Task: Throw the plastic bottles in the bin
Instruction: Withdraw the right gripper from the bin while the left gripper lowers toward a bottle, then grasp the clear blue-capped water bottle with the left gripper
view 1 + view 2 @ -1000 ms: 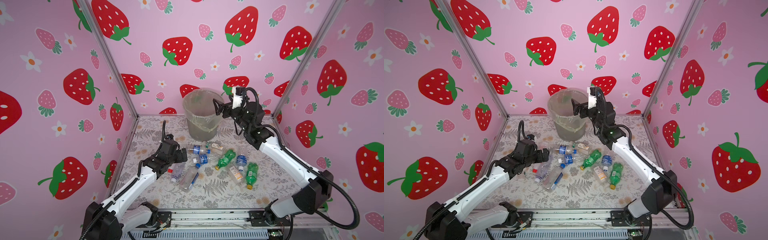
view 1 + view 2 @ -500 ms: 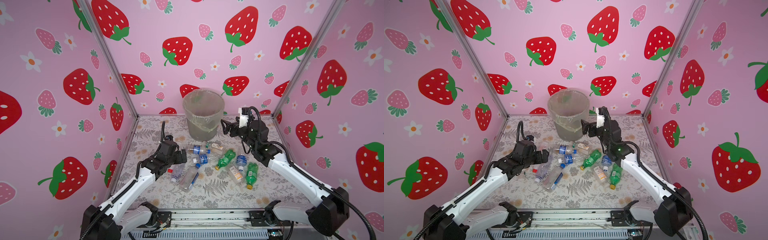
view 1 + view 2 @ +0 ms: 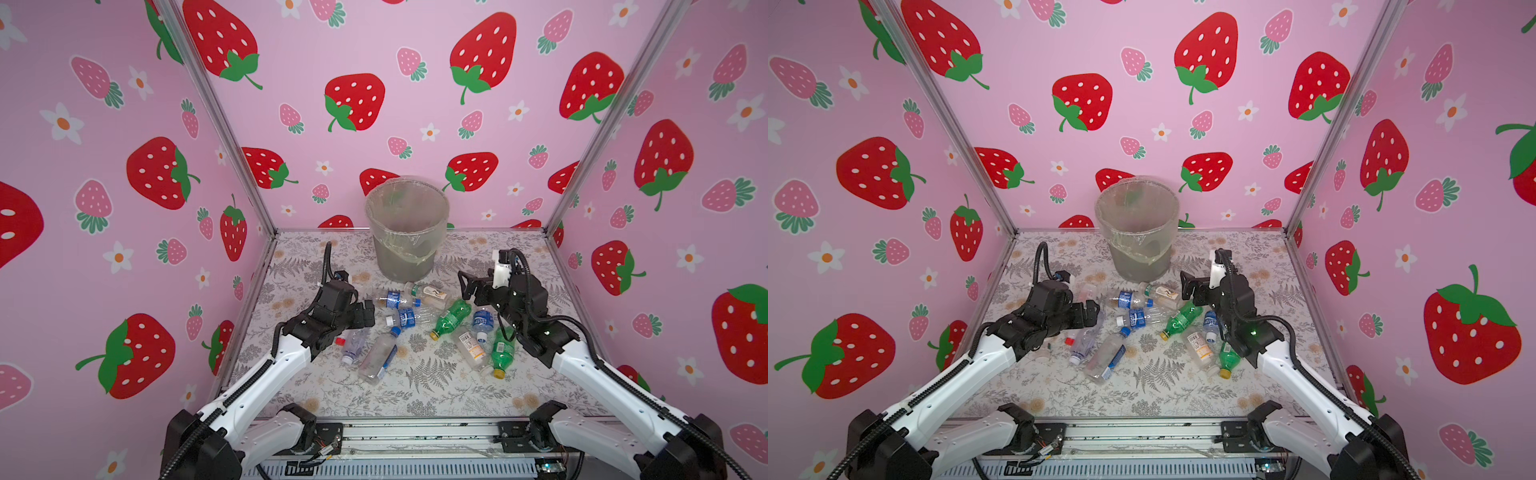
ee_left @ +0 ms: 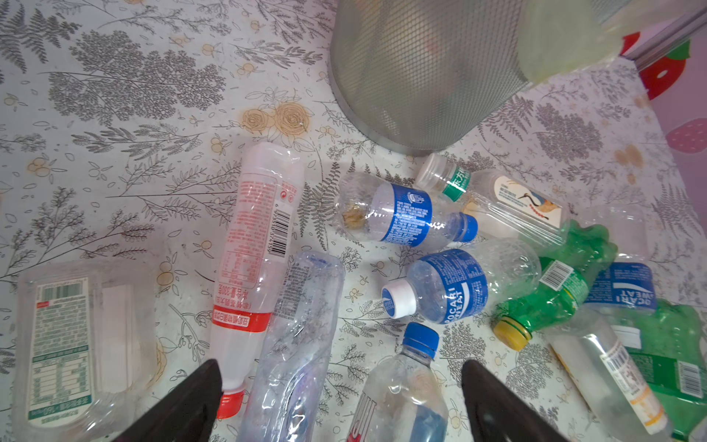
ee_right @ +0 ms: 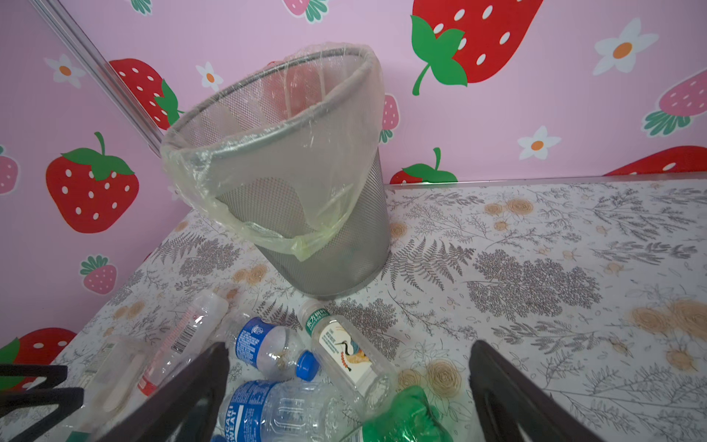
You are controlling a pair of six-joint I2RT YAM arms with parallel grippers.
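1. Plastic bottles (image 3: 405,318): they lie on their sides in a loose heap on the floral desk (image 3: 436,386), just in front of the bin (image 3: 401,257). A green bottle (image 3: 451,316) lies toward the heap's right side.
2. Bin: it stands upright at the middle of the desk's far edge, with a clear bag folded over its rim. It is apart from both of my claws.
3. Left arm: I reach forward from the near-left base, forearm sloping upward and wrist turned toward the centre. My left claw (image 3: 368,311) sits low at the heap's left edge. It is released, jaws wide, with nothing between them.
4. Right arm: I stretch from the near-right base, with my wrist raised over the heap's right edge. My right claw (image 3: 465,286) points toward the foot of the bin. It is released and empty, above the bottles.
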